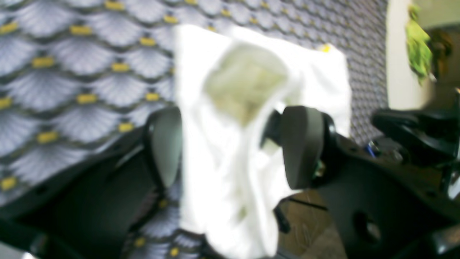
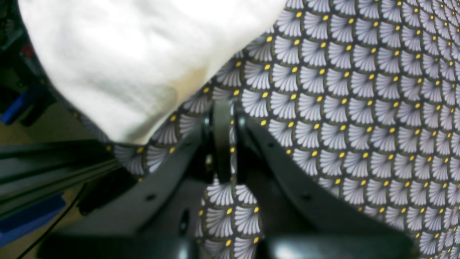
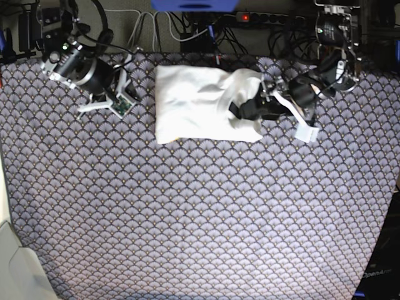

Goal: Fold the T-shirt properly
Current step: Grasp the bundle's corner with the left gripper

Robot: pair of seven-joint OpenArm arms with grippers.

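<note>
Shirt (image 3: 200, 106): plain white all over as it lies; a faint yellowish-green tint shows through the cloth in my left wrist view (image 1: 244, 82), blurred, no print readable.

Tabletop (image 3: 200, 219): covered in a repeating fan-scale pattern, pale lavender-grey fans with dark outlines, each with a small yellow dot at its base.

My left gripper (image 1: 230, 147): grey pads (image 1: 302, 144) on black arms. My right gripper (image 2: 222, 140): black, with a dark grey pad edge.

Back edge: black cables (image 3: 187, 25), one red light (image 3: 244, 17), a blue block (image 3: 194, 4).
</note>
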